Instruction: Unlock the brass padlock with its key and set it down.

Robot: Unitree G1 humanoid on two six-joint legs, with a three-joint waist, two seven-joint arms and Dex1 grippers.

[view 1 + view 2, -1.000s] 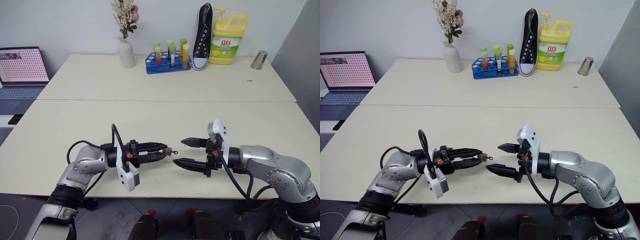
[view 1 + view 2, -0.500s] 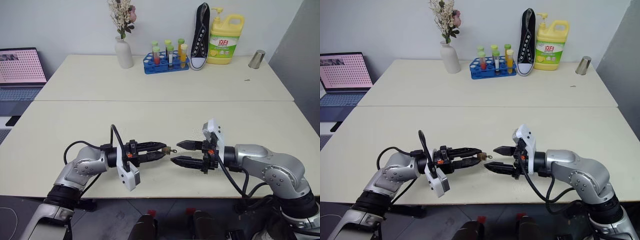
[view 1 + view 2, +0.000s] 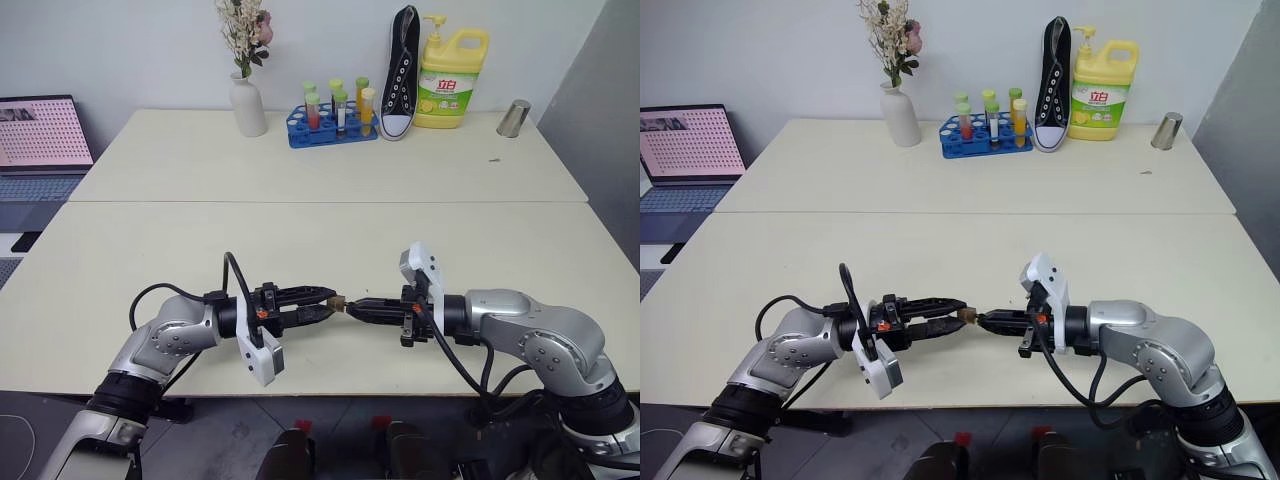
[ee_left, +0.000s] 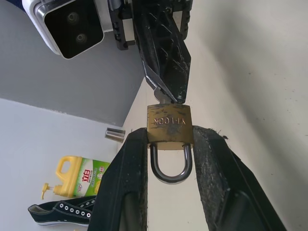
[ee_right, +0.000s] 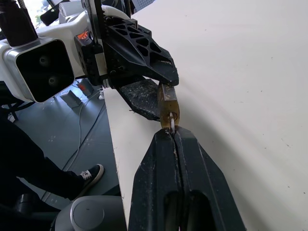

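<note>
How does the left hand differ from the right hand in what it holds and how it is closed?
The left hand clamps the brass padlock by its body, fingers apart at its sides. The right hand is fully shut, pinching the key at the padlock's bottom. Both point level toward each other above the table.

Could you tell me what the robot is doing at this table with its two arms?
The left gripper holds a small brass padlock between its fingers, above the near edge of the table. The right gripper has its fingers pinched shut on the key at the bottom of the padlock. The shackle looks closed, so the padlock seems not yet unlocked.
</note>
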